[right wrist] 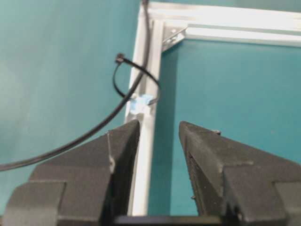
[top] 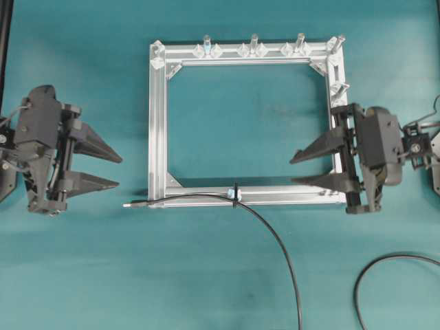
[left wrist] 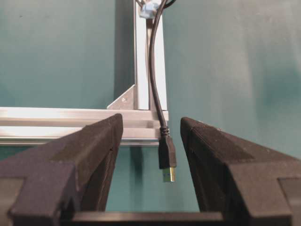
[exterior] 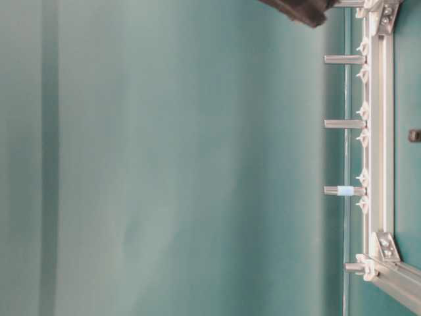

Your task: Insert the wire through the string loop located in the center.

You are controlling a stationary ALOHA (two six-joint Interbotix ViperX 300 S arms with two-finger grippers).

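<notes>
Along the frame bar – wire through string loop.

Table cover: plain teal, runs under everything.
Aluminium frame: silver, square, lying flat mid-table, with triangular brackets in its inner corners.
Upright pegs: silver, three spaced along the frame's far bar, more at its far right corner.
Second cable: dark, curling in at the near right, well apart from the frame.
</notes>
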